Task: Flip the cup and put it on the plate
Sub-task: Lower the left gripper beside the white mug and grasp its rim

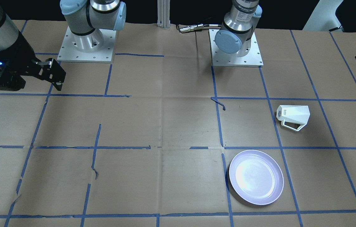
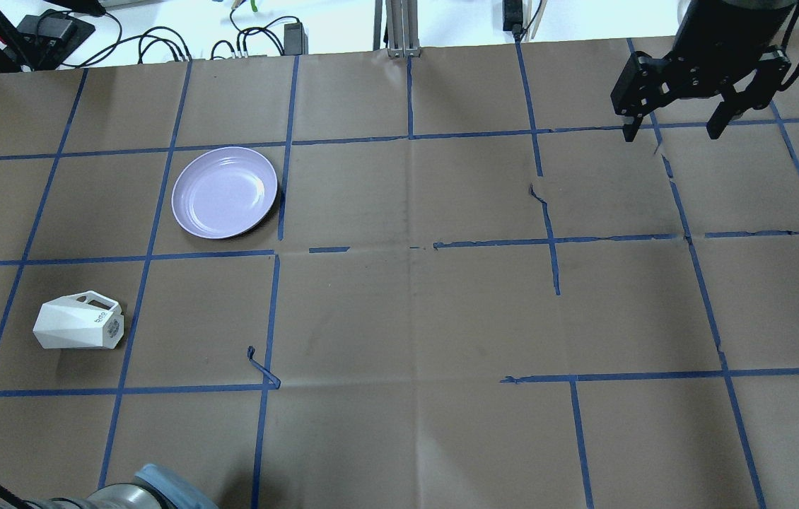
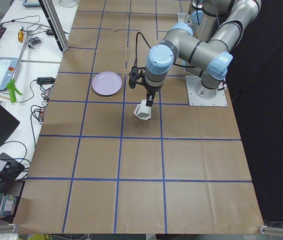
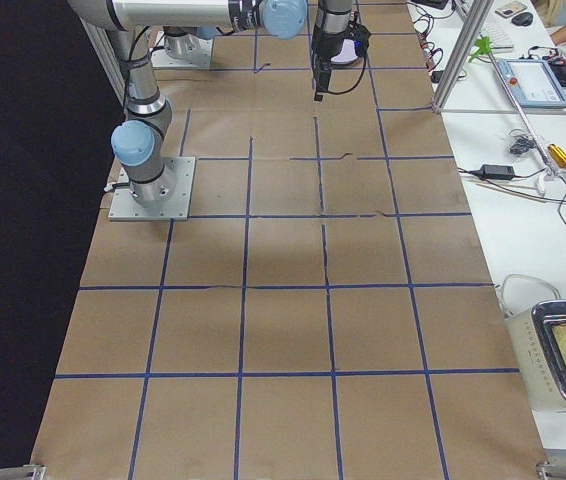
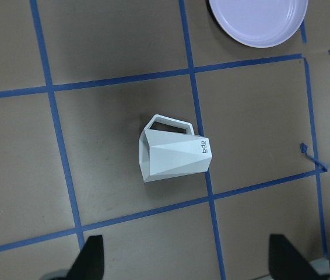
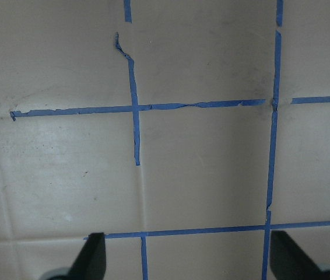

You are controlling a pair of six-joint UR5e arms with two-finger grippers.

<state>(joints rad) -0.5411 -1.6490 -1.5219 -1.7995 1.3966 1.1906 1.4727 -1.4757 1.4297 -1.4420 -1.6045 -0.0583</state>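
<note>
The white faceted cup (image 1: 293, 116) lies on its side on the brown paper, its printed base facing sideways; it also shows in the overhead view (image 2: 80, 329) and the left wrist view (image 5: 174, 154). The lavender plate (image 1: 256, 177) sits bare about one grid square away (image 2: 225, 191), at the top edge of the left wrist view (image 5: 258, 20). My left gripper (image 5: 188, 259) is open and empty, hanging well above the cup (image 3: 149, 100). My right gripper (image 2: 675, 131) is open and empty, far across the table over bare paper (image 6: 188, 259).
Blue tape lines divide the brown paper (image 2: 406, 318) into squares, with a few torn curls of tape (image 2: 261, 367). The two arm bases (image 1: 86, 41) (image 1: 236, 44) stand at the robot's edge. An aluminium post (image 2: 399, 28) and cables lie beyond the far edge.
</note>
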